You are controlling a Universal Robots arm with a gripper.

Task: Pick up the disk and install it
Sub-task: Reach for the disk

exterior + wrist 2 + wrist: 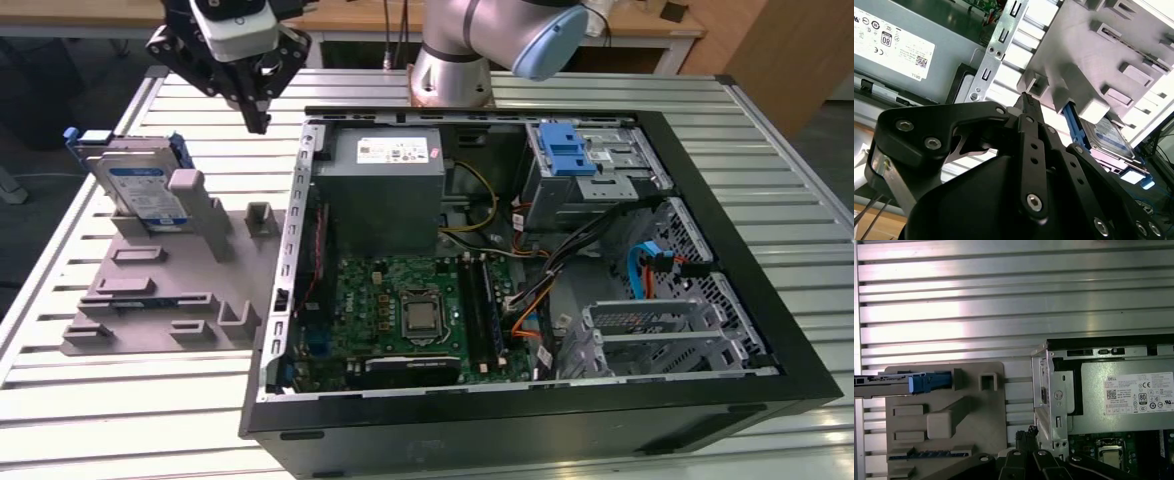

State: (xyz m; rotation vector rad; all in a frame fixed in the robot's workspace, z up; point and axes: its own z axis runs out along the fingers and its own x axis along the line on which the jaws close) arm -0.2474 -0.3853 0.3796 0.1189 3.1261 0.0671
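Note:
The disk (pixel 138 186), a silver drive with a white-and-blue label in a blue carrier, stands on edge in a slot at the back of the grey holder plate (pixel 160 295). In the second wrist view the disk (pixel 1110 136) leans behind a grey post, and in the first wrist view the disk (pixel 904 384) shows edge-on. My gripper (pixel 256 122) hangs above the table between the disk and the open computer case (pixel 534 250), toward the exterior view's right of the disk. Its fingers meet at a point, shut on nothing, as both wrist views show the gripper (pixel 1025 97) (pixel 1029 432).
The case lies open with a grey power supply (pixel 387 185), a motherboard (pixel 414 310) and a metal drive bay with a blue latch (pixel 567 150). The holder plate carries several grey posts and blocks. The arm's base (pixel 447 70) stands behind the case on the slatted metal table (pixel 134 400).

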